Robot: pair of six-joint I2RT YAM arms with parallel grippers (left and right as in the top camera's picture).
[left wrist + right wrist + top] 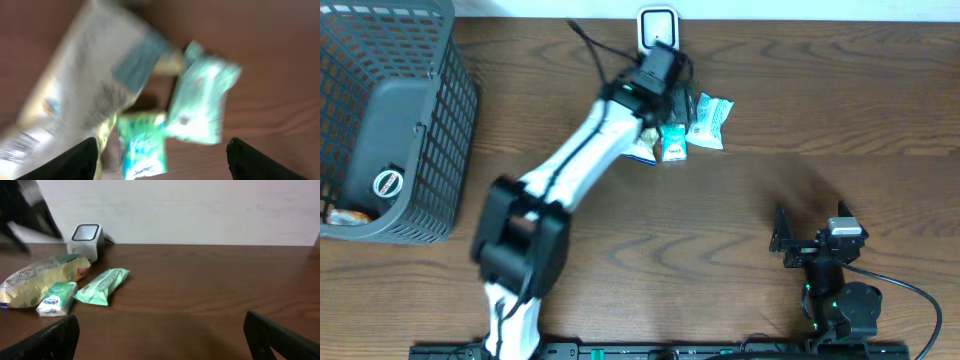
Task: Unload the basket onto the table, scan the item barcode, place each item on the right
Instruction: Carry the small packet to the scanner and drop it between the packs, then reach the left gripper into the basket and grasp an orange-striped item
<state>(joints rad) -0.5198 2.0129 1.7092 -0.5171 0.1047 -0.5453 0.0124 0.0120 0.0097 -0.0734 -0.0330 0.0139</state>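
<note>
Your left claw (162, 144) stands wide, its two dark fingers (82, 160) far apart at the bottom corners of the blurred left wrist view, with nothing gripped between them. Directly beneath it is a small green-and-white packet (142, 145), lying flat on the table (720, 220). A large pale snack bag (90, 85) runs off to one side of that packet, touching or overlapping it, and a mint-green wrapped packet (200, 100) lies just beside it on the other side. You cannot tell from these views which of the three is the item to scan, and no barcode is legible. From overhead, the cluster lies just in front of the white scanner (657, 25) at the far edge of the table, with your left arm stretched diagonally over the bag. Your right claw (161, 317) is also spread wide and holds nothing. It is raised above the right side of the table, well apart from the packets and facing them. A dark mesh basket (450, 110) stands at the far left corner.
</note>
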